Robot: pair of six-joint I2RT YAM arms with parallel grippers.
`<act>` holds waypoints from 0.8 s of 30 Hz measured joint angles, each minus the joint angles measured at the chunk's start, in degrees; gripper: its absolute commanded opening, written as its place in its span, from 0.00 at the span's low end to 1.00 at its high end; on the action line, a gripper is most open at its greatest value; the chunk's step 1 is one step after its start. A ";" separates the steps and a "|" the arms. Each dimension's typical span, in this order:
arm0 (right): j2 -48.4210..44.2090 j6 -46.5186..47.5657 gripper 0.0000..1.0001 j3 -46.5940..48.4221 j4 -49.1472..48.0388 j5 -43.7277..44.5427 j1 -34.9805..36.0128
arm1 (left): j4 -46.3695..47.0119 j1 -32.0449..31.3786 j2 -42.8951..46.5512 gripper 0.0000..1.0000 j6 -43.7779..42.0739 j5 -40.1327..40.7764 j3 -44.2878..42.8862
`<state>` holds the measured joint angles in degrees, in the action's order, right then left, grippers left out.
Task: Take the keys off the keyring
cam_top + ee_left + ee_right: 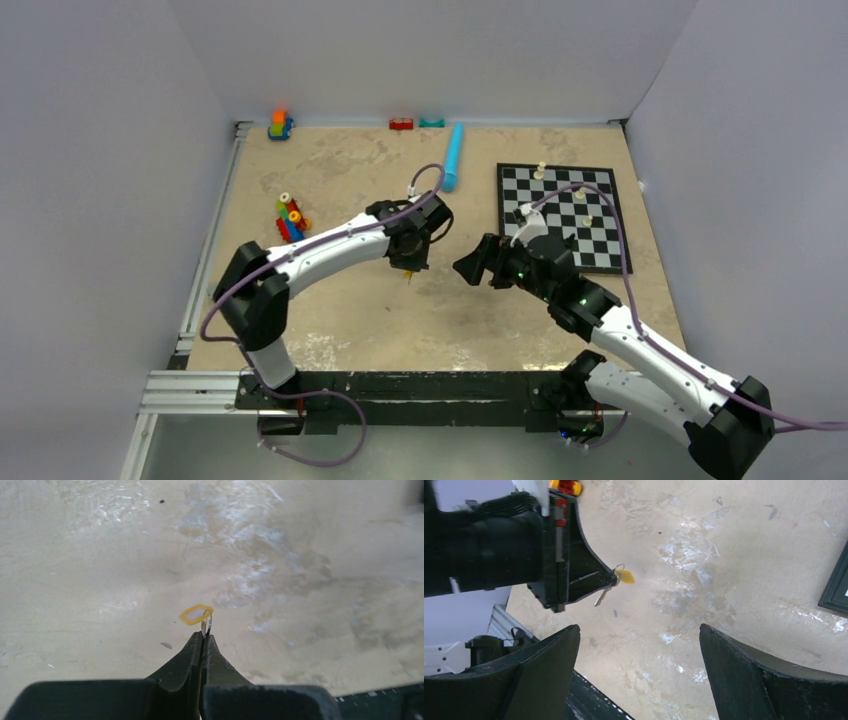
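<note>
- Far left on the table (450,325), some toy blocks (290,218) sit well away from the job.
- The left gripper (202,636) is shut tight — its two fingers pinch the thin metal ring (206,622) and hold it up above the table.
- A yellow tag (196,614) hangs on the ring. In the right wrist view a small grey key (601,596) dangles just under the pinch. I cannot spot a second key.
- The right gripper (639,630) is wide open with nothing in it. It is near the ring but not touching it.
- I think the next bit is for the open fingers to grab the key. To do it well, go slow and close on the flat part of the key only — not the tag. The left side should hold on firmly so the ring does not spin.
- The chessboard (560,215) lies off to the right, apart from all this.
</note>
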<state>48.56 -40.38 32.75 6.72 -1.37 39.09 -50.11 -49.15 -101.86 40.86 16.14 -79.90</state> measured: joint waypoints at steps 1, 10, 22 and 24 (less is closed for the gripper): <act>-0.13 0.35 0.94 0.66 0.37 -0.33 0.00 | 0.35 0.00 2.32 0.00 -0.98 -2.05 0.76; -4.48 4.50 0.90 6.80 3.23 -5.86 0.00 | 4.92 0.37 13.49 0.00 -8.85 -23.96 1.05; -10.86 9.53 0.68 13.09 6.34 -16.44 0.00 | 12.09 0.37 25.51 0.00 -10.38 -50.56 1.09; -11.45 10.32 0.64 13.90 6.78 -17.97 0.00 | 13.88 0.37 27.15 0.00 -9.90 -53.88 1.18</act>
<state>37.10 -30.06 46.65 13.50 -19.33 39.09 -36.23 -48.77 -74.72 30.96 -37.74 -78.72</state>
